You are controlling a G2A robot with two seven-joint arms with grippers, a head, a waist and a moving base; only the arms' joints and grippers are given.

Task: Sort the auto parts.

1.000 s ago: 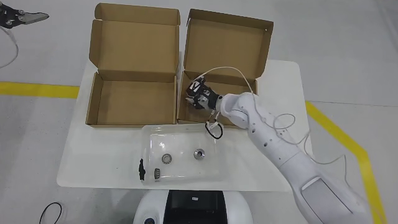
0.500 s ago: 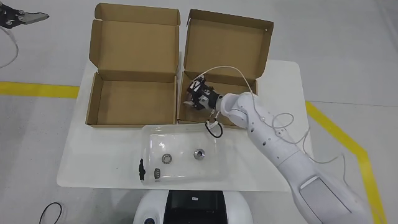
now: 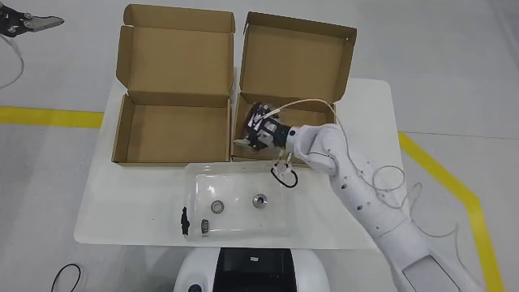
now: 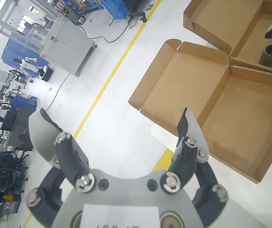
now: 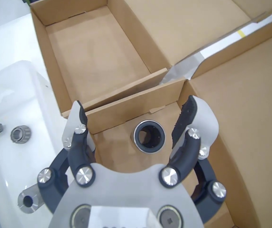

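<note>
A dark cylindrical sleeve stands upright on the floor of the right cardboard box, in its corner nearest the tray. My right gripper hovers open just above it, its fingers astride the sleeve without touching it. From above, that gripper sits over the near left corner of the right box. The left box holds nothing. Several small metal parts lie in the white tray. My left gripper hangs open over the floor, far left of the table.
The tray holds two ring bearings and a metal piece with a hole. Both boxes have their lids standing open at the back. A cable loops from the right wrist over the tray's corner. Bare white table lies to the right.
My right gripper has risen and shifted slightly toward the near left corner of the right box, and the arm's elbow has swung nearer. The left arm has kept still.
</note>
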